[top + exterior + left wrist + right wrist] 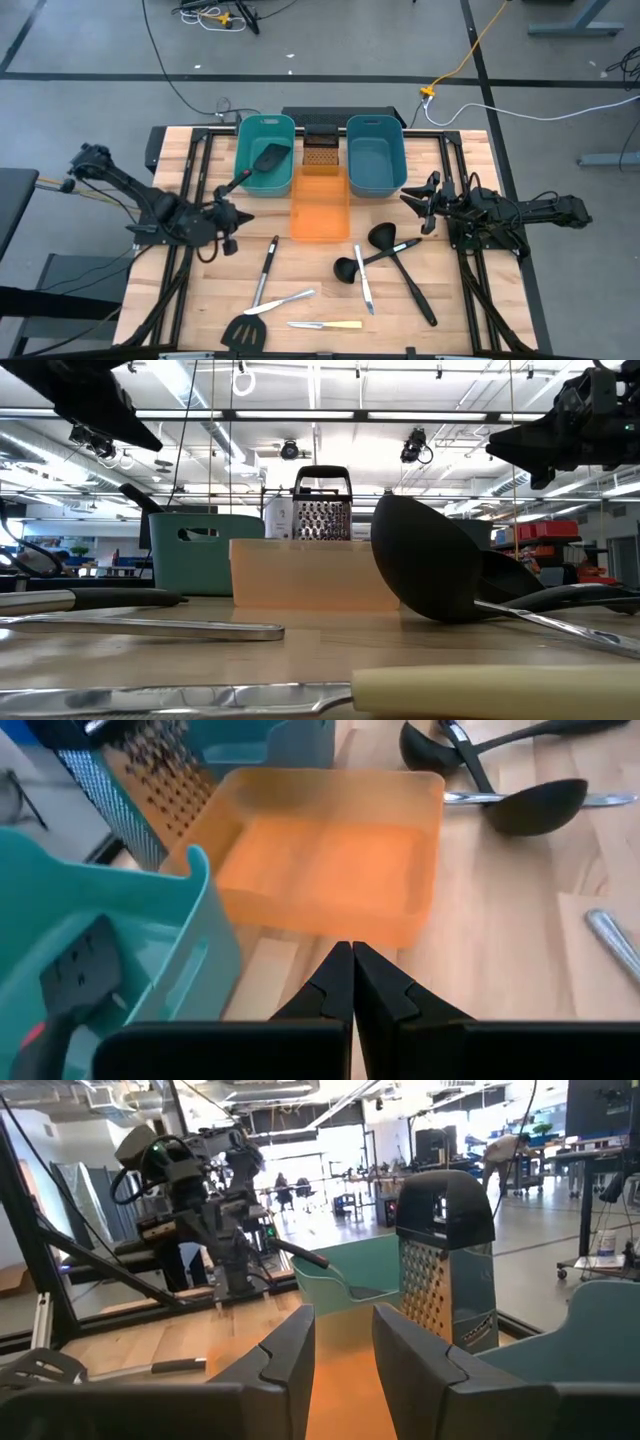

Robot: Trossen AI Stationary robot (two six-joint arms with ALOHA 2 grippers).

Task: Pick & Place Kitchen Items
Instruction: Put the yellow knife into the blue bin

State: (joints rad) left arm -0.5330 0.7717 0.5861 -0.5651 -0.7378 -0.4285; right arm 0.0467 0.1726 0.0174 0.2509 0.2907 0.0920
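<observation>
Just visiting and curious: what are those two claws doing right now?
Left claw shut, empty, by teal tub. Right claw open, empty. One spatula in tub; ladles on table. Nothing blocking.

Matt black ladles (pixel 375 250), apparently plastic, on a smooth wooden table (pixel 470 300).

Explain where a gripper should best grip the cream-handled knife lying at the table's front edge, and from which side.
Probably the cream handle, from straight above. The knife lies flat and alone, its handle thicker than the thin blade, with bare wood on both sides for the gripper's fingers to straddle it crosswise.
</observation>
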